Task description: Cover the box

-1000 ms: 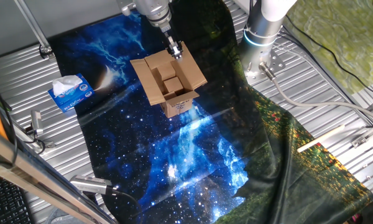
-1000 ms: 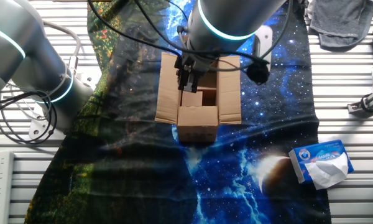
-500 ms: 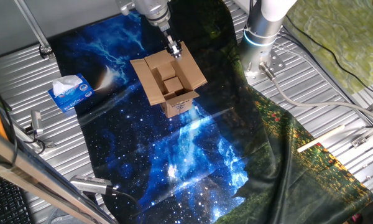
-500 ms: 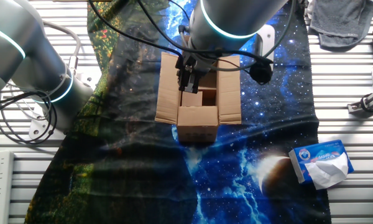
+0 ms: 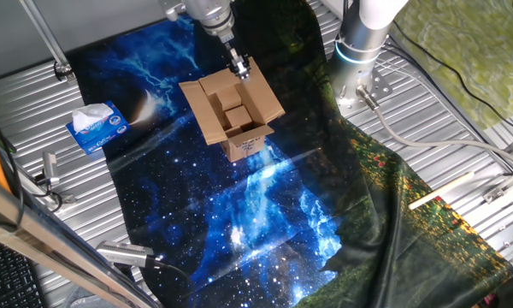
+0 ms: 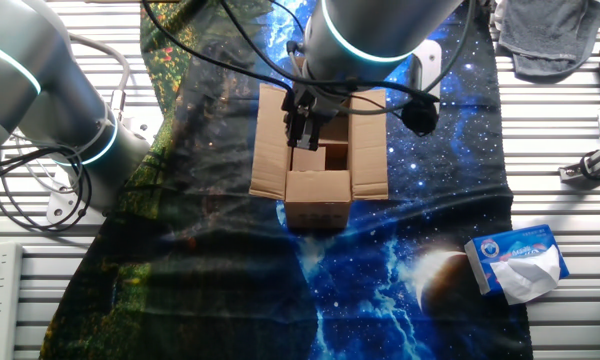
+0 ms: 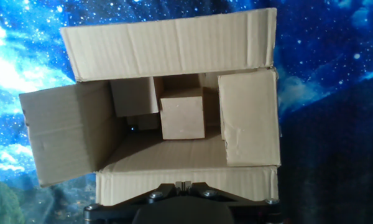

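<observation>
The box (image 5: pixel 236 121) is sitting open on the starry cloth (image 5: pixel 239 222), far from the tissue box (image 5: pixel 97 128). The gripper (image 6: pixel 303 128) is hanging over one of the box's side flaps. Its jaws are shut. The cardboard looks light and stiff. I think pushing a flap's outer edge would fold it shut.
</observation>
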You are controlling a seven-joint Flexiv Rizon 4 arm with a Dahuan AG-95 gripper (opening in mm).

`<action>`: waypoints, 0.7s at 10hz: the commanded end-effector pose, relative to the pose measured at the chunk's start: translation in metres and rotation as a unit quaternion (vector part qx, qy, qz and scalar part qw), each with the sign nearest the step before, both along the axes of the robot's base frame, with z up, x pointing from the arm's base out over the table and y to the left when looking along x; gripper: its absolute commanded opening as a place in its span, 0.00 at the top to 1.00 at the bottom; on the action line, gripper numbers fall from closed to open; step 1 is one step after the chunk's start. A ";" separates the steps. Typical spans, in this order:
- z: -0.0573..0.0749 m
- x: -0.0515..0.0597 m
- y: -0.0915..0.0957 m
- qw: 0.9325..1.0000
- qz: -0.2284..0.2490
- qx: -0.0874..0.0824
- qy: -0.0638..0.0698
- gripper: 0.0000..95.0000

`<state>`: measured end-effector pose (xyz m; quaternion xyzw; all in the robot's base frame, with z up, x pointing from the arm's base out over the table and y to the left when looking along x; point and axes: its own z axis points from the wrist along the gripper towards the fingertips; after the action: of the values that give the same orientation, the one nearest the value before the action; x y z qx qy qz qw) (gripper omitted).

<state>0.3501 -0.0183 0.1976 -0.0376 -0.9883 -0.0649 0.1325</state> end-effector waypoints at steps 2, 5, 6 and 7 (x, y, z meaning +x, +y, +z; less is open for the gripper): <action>0.000 -0.001 0.000 1.000 0.004 0.001 0.015 1.00; 0.000 -0.001 0.000 1.000 0.006 0.002 0.013 1.00; 0.000 -0.001 0.000 1.000 0.005 0.002 0.013 1.00; 0.000 -0.001 0.000 1.000 0.004 0.002 0.014 1.00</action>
<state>0.3466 -0.0182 0.1981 -0.0332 -0.9868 -0.0656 0.1443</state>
